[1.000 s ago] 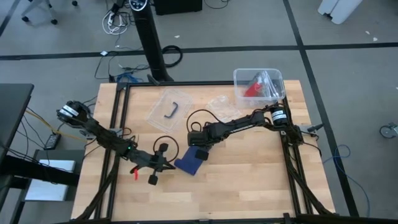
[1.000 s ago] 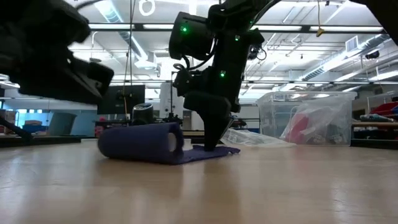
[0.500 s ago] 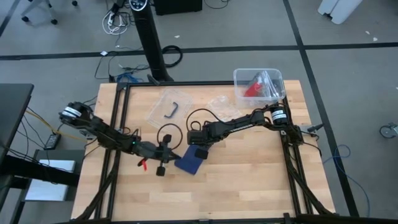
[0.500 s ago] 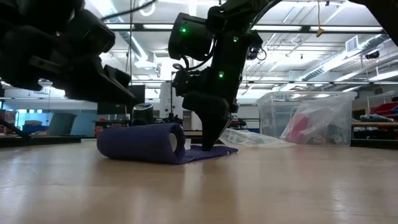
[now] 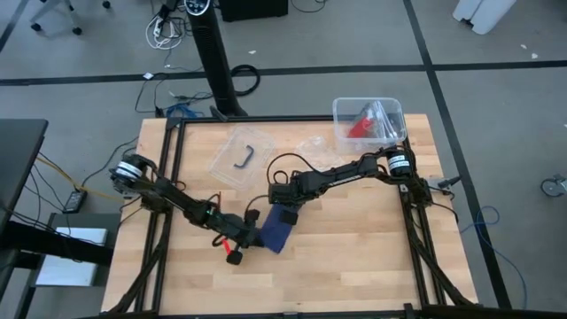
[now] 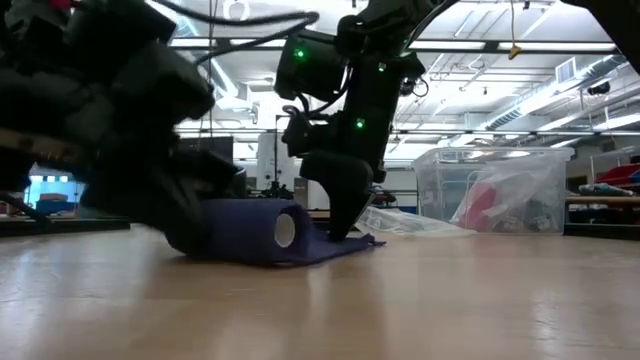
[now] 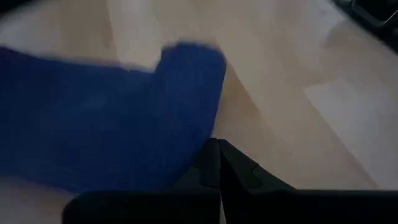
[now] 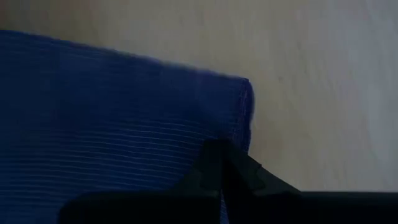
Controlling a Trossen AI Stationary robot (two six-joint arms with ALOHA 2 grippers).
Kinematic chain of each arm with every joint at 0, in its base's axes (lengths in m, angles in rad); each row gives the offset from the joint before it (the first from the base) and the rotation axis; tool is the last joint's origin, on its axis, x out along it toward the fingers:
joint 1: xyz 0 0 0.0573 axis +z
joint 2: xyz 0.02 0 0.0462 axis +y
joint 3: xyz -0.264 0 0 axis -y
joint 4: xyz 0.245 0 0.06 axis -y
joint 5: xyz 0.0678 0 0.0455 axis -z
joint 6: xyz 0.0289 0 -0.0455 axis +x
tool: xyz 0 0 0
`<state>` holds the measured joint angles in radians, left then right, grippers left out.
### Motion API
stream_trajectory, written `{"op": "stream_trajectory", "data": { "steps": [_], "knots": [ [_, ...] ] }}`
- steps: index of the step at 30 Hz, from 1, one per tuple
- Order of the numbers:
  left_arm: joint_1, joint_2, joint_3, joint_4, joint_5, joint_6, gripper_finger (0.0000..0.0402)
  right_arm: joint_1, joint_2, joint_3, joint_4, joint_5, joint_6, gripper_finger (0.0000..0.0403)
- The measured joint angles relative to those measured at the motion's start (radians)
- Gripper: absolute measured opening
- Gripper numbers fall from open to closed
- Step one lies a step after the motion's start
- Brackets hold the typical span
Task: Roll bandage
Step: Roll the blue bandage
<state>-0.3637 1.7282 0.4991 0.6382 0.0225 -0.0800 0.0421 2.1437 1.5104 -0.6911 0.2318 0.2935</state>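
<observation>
The dark blue bandage [image 5: 275,229] lies near the table's middle, mostly wound into a roll [image 6: 245,229]. A short flat tail [image 6: 352,244] lies on the wood. My left gripper [image 5: 246,235] is shut, low at the roll's left side; its wrist view shows the roll [image 7: 106,124] right before the fingertips. My right gripper [image 5: 284,205] is shut, pointing down onto the tail, which also shows in the right wrist view [image 8: 112,112]. My left gripper pushes with its shut fingertips [image 7: 216,157] against the roll's outer side [image 7: 186,143], low down, coming slanted down from the table's left. The roll rests on the table. My right gripper presses its shut fingertips [image 6: 340,222] down on the flat tail near its free end [image 8: 239,118], from above. The tail lies flat on the table.
A clear plastic bin [image 5: 368,120] holding a red item stands at the far right corner, also seen in the low view [image 6: 490,190]. A clear flat lid with a dark hook [image 5: 241,155] and crumpled clear plastic [image 5: 314,146] lie toward the far edge.
My left gripper has moved toward the table's right, up to the roll, and dropped low beside it. The roll has shifted a little toward my right gripper, so the flat tail is shorter. My right gripper has stayed on the tail.
</observation>
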Motion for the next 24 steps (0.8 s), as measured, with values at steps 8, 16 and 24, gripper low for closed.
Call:
{"op": "stream_trajectory", "data": {
  "steps": [8,16,24],
  "knots": [
    [-0.064,0.009,-0.001,-0.006,-0.025,-0.054,0.0001,-0.006,0.001,-0.013,-0.045,0.066,-0.001,0.0000],
    [-0.093,-0.121,0.000,0.016,-0.211,-0.006,0.0001,-0.006,0.003,-0.014,-0.055,0.076,0.000,0.0000],
    [0.018,-0.117,-0.001,0.016,-0.366,-0.002,0.0001,-0.005,0.003,-0.015,-0.053,0.078,0.000,0.0000]
  ]
}}
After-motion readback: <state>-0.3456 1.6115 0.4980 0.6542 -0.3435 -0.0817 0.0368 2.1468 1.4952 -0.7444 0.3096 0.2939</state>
